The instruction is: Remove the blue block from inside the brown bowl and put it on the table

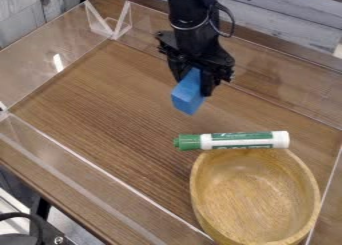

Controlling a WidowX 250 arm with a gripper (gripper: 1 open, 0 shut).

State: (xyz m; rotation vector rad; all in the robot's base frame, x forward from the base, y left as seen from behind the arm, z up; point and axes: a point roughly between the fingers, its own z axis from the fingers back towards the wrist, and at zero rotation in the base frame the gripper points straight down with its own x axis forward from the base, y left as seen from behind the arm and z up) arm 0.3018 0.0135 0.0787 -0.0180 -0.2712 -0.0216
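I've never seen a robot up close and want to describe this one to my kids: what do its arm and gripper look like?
The arm is matte black, built from chunky, angular segments, with a thin dark cable looping beside it near the top. The black gripper looks bulky and jagged. No markings can be made out.

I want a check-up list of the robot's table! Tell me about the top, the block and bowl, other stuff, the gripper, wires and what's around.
Surface: brown wood-grain table, no spills seen
Job's things: blue block outside the brown bowl, at the gripper; whether it touches the table, I cannot tell. Nothing seen inside the bowl
Clutter: green-and-white marker lying beside the bowl
Gripper: black gripper, shut on the blue block
Cables: black cable at the lower left corner, outside the clear wall
Surroundings: low clear walls along the table's edges
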